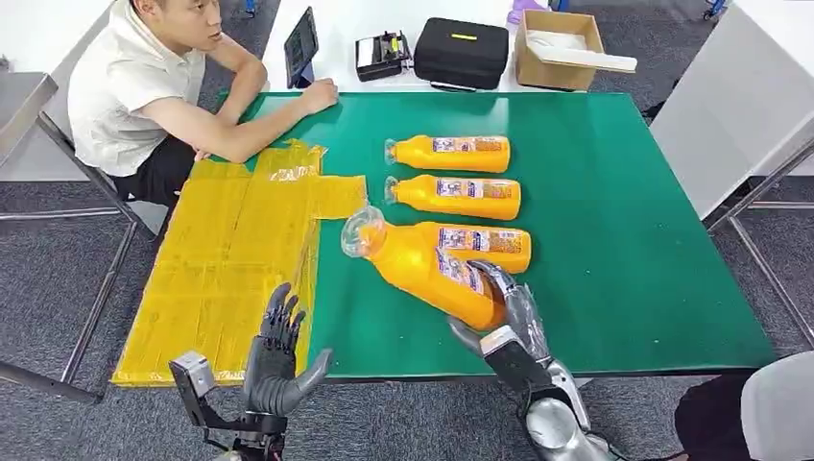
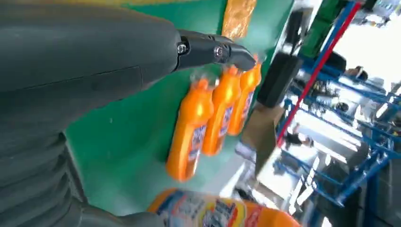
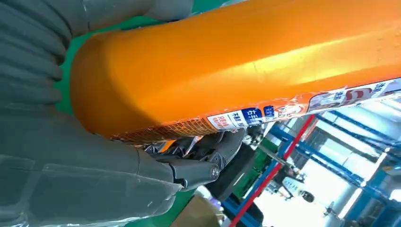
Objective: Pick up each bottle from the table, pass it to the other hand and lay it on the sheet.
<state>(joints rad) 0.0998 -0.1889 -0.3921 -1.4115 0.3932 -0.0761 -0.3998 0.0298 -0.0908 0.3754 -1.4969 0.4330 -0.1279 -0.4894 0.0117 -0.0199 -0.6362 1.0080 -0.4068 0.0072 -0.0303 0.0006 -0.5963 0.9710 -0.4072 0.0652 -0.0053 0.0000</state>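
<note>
Gripping lifted bottle (image 1: 432,264) near its base, right hand (image 1: 509,312); neck aims ten o'clock. Left hand (image 1: 278,355) empty, fingers apart. Grip looks shallow, perhaps: heavy neck could droop or slip during handover.

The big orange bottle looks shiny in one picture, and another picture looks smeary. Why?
Right wrist view: the held bottle fills the frame, with a bright glare streak on it. Left wrist view: the three lying bottles and the shelves behind are blurred. Head view: sharp, evenly lit.
</note>
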